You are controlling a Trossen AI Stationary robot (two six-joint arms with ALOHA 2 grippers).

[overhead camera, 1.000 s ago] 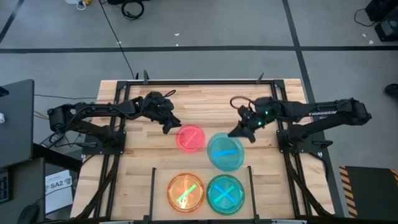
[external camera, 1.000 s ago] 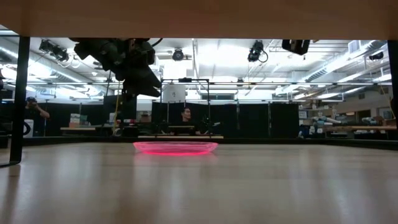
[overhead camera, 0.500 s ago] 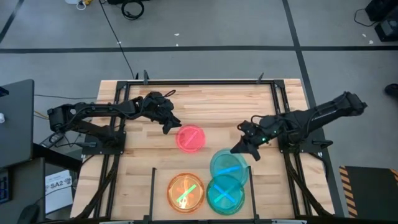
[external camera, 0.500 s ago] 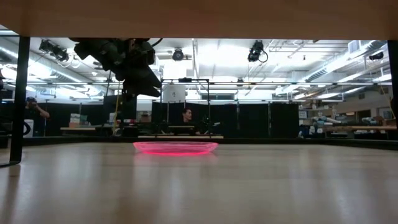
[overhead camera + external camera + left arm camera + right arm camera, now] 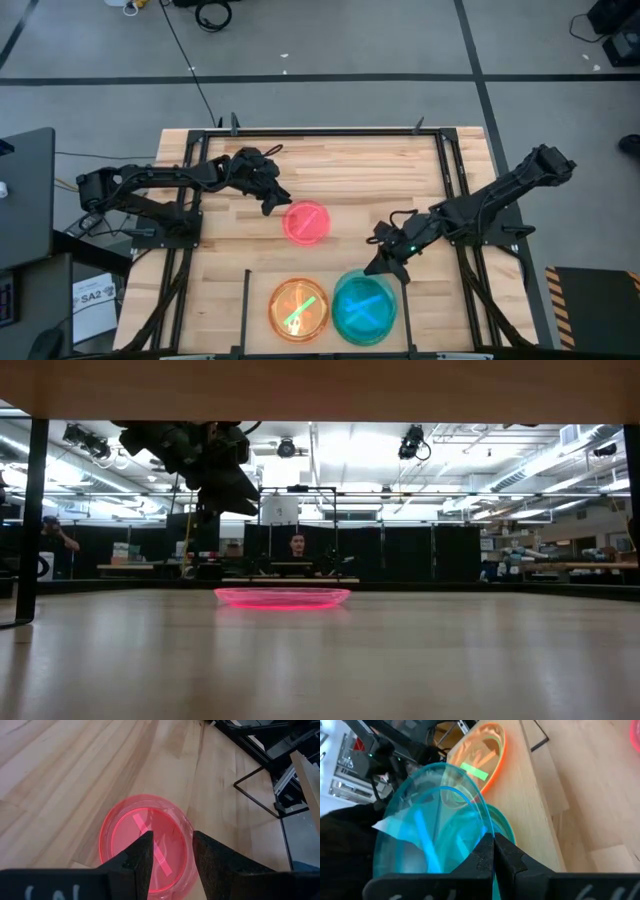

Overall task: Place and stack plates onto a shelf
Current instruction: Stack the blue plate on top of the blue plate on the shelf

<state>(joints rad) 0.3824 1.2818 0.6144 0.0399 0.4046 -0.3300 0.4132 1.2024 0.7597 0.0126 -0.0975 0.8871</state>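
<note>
My right gripper (image 5: 385, 262) is shut on a cyan plate (image 5: 363, 305) and holds it over another cyan plate (image 5: 501, 827) on the black wire shelf (image 5: 247, 300) at the table's near edge. An orange plate with a green stripe (image 5: 299, 308) lies on the shelf just left of them. A pink plate (image 5: 307, 222) lies flat on the table's middle; it also shows in the low view (image 5: 282, 597). My left gripper (image 5: 170, 851) is open and hovers just left of and above the pink plate (image 5: 146, 842), touching nothing. My right gripper pinches the cyan plate's rim (image 5: 489, 831) between its two fingers, on the plate's far right side. The fingers slant down toward the table's near left. The plate sits tilted in the hold over the cyan plate below; whether the two touch, I cannot tell.
Black rails (image 5: 445, 170) run along the table's left, right and far sides. Bare wood lies between the pink plate and the far rail. The shelf's upright rods (image 5: 403, 292) stand beside the plates. A person (image 5: 297, 546) sits in the room beyond the table.
My right gripper has carried the cyan plate from beside the pink plate toward the table's near edge and brought it over the cyan plate on the shelf, its arm stretching out and lowering. The left arm and the pink plate have kept still.
</note>
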